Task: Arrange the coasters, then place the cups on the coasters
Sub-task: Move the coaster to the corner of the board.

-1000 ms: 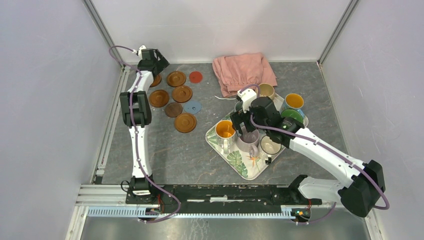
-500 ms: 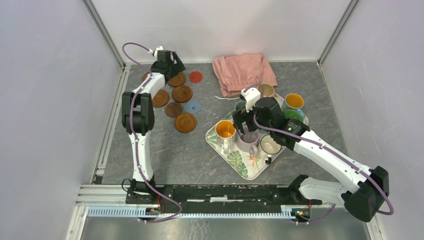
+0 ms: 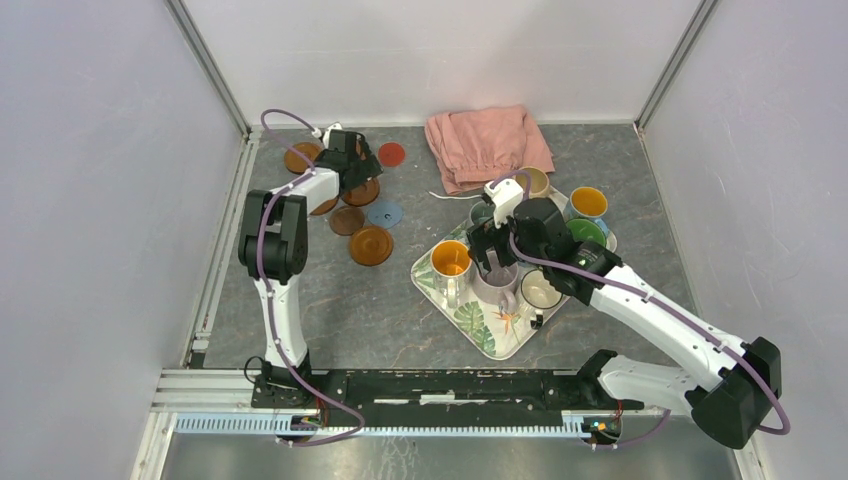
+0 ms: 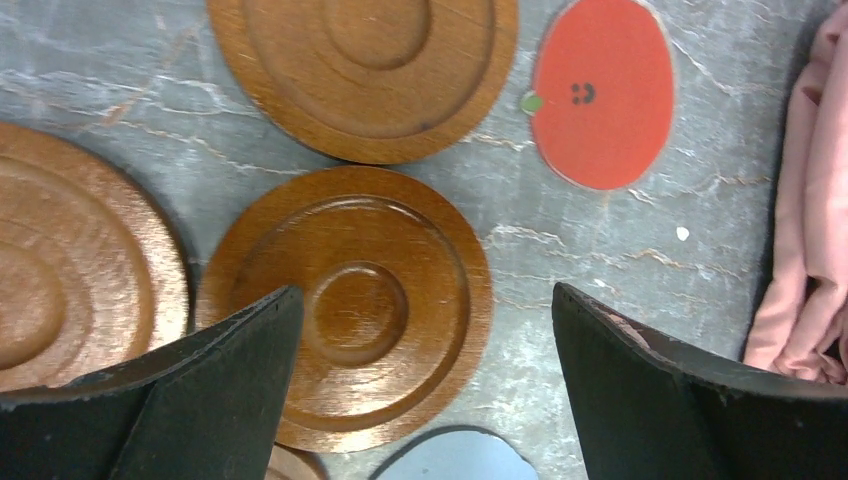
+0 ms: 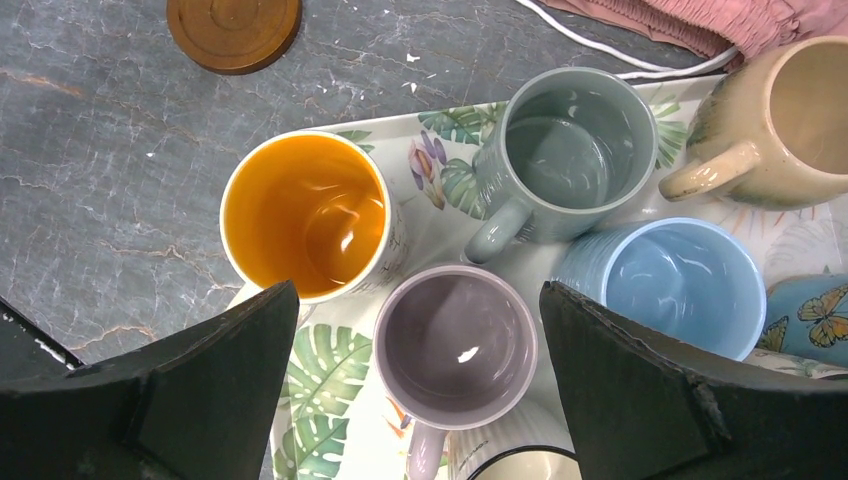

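The left hand (image 4: 425, 300) is held wide open over a brown coaster (image 4: 345, 310), and nothing is gripped. A red coaster (image 4: 603, 92) is seen near it, and a blue coaster (image 4: 455, 460) just beside it. The other coasters (image 3: 371, 245) are laid close together at the far left of the table (image 3: 330, 290). The right hand (image 5: 420, 290) is also spread wide and nothing is held in it. It is held over a lilac cup (image 5: 458, 345). This cup is crowded in with an orange cup (image 5: 305, 215), a grey-green cup (image 5: 575, 150) and a blue cup (image 5: 670, 280) on the tray (image 5: 330, 400). The tray is set close to the nearest brown coaster. A pink cloth (image 3: 487, 145) is seen behind the tray.
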{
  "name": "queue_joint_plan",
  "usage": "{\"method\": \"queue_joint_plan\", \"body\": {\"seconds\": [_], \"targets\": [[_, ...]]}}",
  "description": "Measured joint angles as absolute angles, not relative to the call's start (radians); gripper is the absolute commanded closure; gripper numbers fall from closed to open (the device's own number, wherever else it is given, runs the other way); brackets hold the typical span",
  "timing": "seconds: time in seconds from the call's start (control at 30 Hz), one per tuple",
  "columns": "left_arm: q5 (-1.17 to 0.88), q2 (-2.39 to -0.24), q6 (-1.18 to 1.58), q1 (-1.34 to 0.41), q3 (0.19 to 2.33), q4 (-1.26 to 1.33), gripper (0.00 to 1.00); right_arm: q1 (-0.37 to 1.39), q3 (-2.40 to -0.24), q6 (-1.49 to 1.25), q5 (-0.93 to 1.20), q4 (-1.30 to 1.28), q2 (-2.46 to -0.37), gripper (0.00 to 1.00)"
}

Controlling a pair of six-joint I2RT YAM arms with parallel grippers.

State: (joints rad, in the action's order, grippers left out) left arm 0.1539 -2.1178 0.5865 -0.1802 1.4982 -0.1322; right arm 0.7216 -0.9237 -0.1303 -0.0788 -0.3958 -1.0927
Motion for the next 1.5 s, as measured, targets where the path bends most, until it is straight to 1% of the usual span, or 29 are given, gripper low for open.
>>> {"method": "queue_joint_plan", "body": {"seconds": [0.63, 1.0, 1.5], "targets": [[0.124, -2.117, 0.586, -0.332, 1.498, -0.125, 0.0, 0.722, -0.917, -0.131, -0.079, -0.39, -1.079, 0.02], [0.099, -2.116, 0.587, -0.367, 1.474, -0.075, 0.0, 0.721, -0.899, -0.134, -0.08, -0.39, -1.064, 0.02], [0.093, -2.116, 0.587, -0.434, 1.474, -0.074, 0.0, 0.72, -0.897, -0.138, -0.087, -0.39, -1.053, 0.02]]}}
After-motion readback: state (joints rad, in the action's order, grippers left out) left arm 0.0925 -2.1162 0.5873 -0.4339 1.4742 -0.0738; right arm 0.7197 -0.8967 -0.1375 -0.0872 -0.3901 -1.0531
